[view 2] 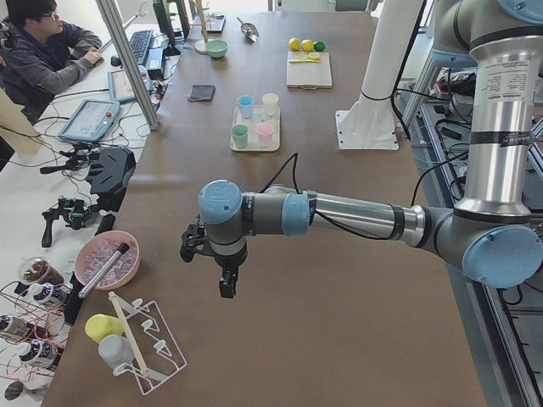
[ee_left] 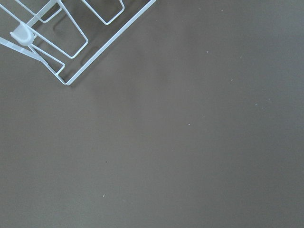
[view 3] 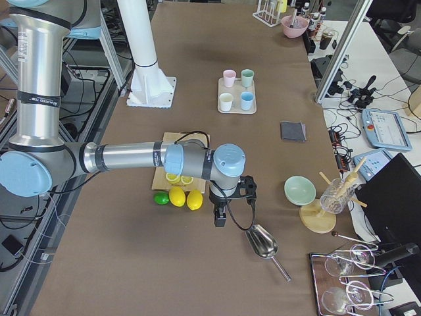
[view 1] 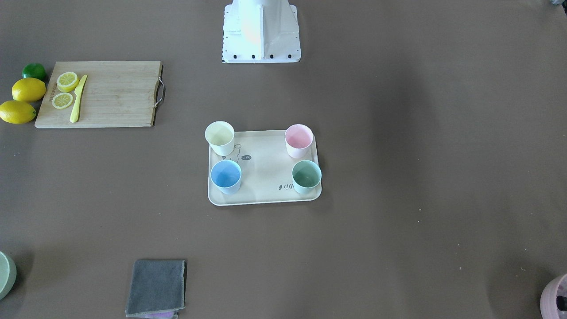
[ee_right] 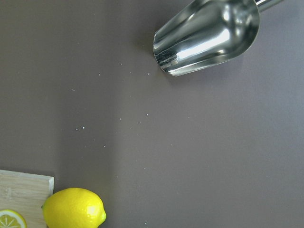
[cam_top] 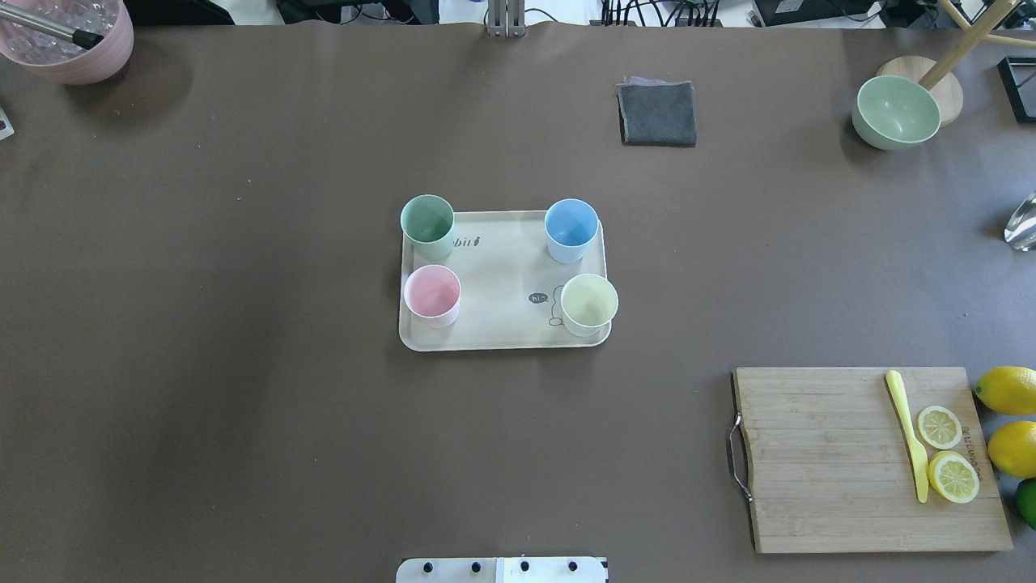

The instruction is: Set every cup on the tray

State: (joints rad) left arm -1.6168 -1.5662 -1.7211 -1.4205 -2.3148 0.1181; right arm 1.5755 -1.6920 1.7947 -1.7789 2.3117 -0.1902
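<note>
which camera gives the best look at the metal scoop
Exterior right: the metal scoop is whole in frame, bowl and handle visible. The right wrist view shows its bowl close up, with the handle mostly cropped. Overhead catches only a sliver at the right edge, and exterior left shows it tiny at the far end. The other two miss it.

On the tray (cam_top: 502, 279), dark script is printed near the far left corner as seen in the overhead view. Only its ending, "bit", can be read, the start being hidden by the green cup (cam_top: 427, 225). A small dark speech bubble (cam_top: 538, 298) towards the tray's right is marked "hi". A burnt-in mark on the right edge of the cutting board (cam_top: 825, 453) is too small to be read.
</note>
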